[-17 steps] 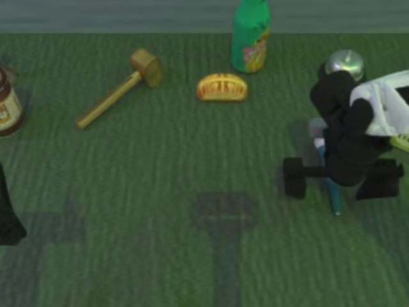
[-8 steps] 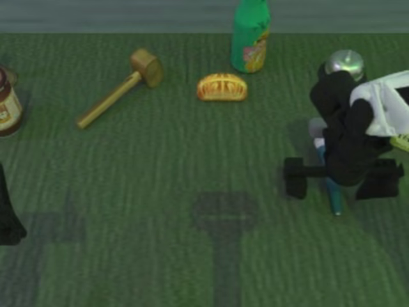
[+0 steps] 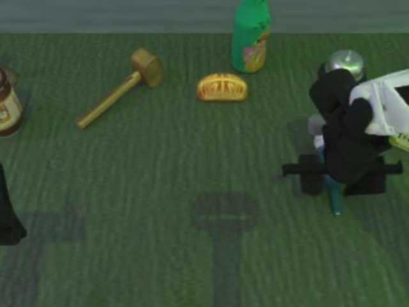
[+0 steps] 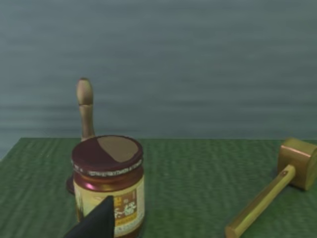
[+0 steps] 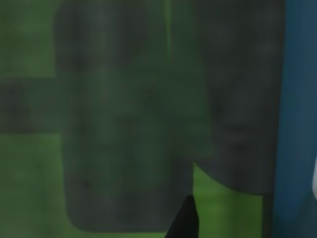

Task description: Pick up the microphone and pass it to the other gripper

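Once clamped around the tapering teal-blue microphone (image 3: 333, 190) on the green surface (image 3: 192, 160) — black right pincer (image 3: 337, 174) — lift straight, gently, keeping hold.

Top view: overhead, looking straight down on the table (image 3: 160, 160). Left wrist view: low, near the surface, facing the jar (image 4: 109, 184) and mallet (image 4: 277, 186), both also visible at the top view's upper left. Right wrist view: pressed close against the table.
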{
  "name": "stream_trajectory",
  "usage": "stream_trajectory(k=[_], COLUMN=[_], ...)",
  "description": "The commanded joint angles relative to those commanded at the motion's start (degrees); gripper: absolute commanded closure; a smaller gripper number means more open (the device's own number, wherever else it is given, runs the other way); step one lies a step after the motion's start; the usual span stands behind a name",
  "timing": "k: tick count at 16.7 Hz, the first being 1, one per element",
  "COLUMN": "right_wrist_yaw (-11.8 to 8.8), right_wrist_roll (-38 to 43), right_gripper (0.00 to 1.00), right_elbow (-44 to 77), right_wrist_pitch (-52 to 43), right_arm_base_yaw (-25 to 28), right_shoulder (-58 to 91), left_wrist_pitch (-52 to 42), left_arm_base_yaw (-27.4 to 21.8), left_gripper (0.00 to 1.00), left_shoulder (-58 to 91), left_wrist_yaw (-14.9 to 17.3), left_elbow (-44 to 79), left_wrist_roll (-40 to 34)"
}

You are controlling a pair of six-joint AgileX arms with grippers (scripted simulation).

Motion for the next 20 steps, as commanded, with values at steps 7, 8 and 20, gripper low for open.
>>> stream_trajectory(k=[7,8,20], right_wrist_yaw=[1.17,1.15,-11.17], right_wrist_roll=[-0.69,-0.71,-10.09], right_gripper=[1.0,1.0,1.0], right_elbow=[1.39,1.38,-8.78], right_wrist_pitch=[-1.75,-1.69,36.96], right_arm_base_yaw=[0.13,0.13,-0.01], right_shoulder=[-3.61,-3.62,-11.09], left_wrist_pitch=[0.0,0.0,0.0], left_arm_base_yaw=[0.0,0.0,0.0], left_gripper=[0.0,0.0,0.0], left_shoulder=[0.0,0.0,0.0], left_wrist_yaw=[0.0,0.0,0.0], left_elbow=[0.0,0.0,0.0], left_wrist_roll=[0.0,0.0,0.0])
